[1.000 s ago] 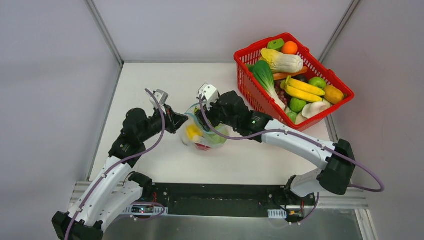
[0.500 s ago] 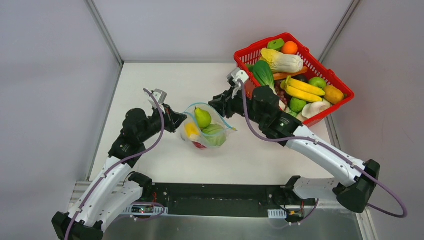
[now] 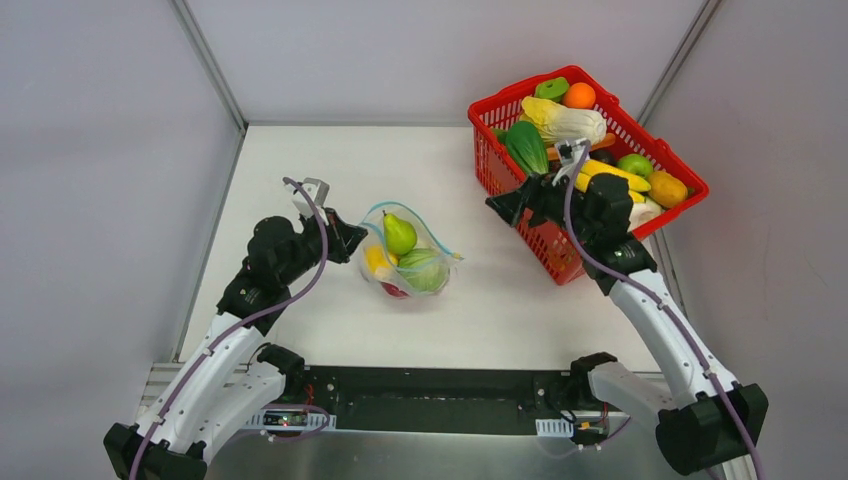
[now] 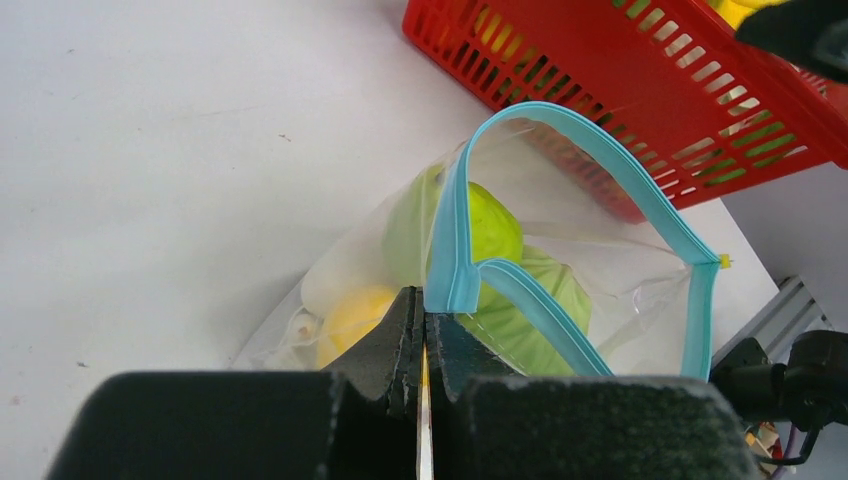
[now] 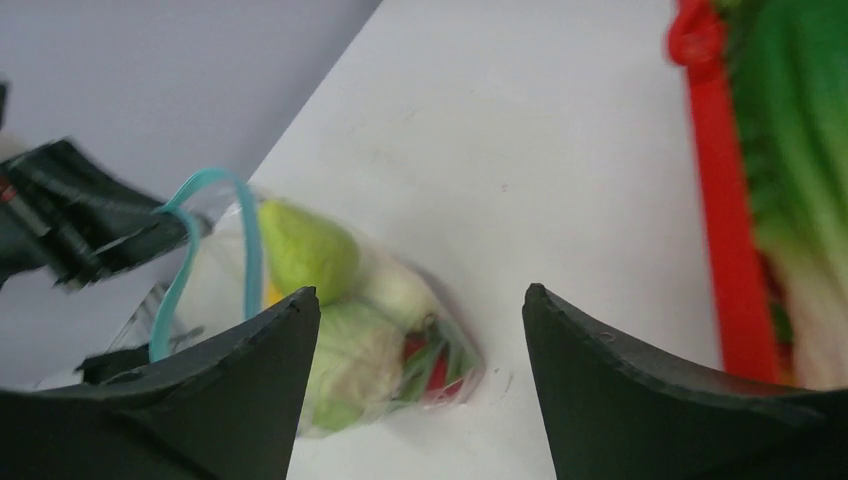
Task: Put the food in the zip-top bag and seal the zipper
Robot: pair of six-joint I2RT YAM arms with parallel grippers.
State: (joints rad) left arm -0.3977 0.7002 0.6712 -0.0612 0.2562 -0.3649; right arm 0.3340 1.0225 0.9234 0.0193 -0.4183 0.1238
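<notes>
Top external view: the left gripper (image 3: 345, 238) sits at the 9 o'clock side of the zip-top bag (image 3: 428, 238), its fingers pressed together on the bag's rim. The left wrist view shows that pinch up close. The two dark fingers (image 4: 390, 340) are closed with no gap, and a folded bend of the teal zipper (image 4: 590, 150) comes out just above their tips, so this claw holds the bag by its zipper edge. From there the zipper runs in a wide open loop, with the mouth of the bag gaping toward 1 o'clock in that view. The bag lies near the middle of the white table (image 3: 300, 160). Through the clear plastic show a green pear (image 3: 399, 235) at the top, a pale green cabbage (image 3: 424, 270) at its 5 o'clock, a yellow lemon (image 3: 377, 262) at its 7 o'clock, and a bit of red tomato (image 3: 398, 291) at the bottom. The right gripper (image 3: 503, 206) is well apart from the bag, at its 2 o'clock, by the left corner of the red basket (image 3: 548, 243), which is heaped with other toy produce. In the right wrist view its fingers stand wide apart with nothing between them. The bag shows through the gap, down on the table.
</notes>
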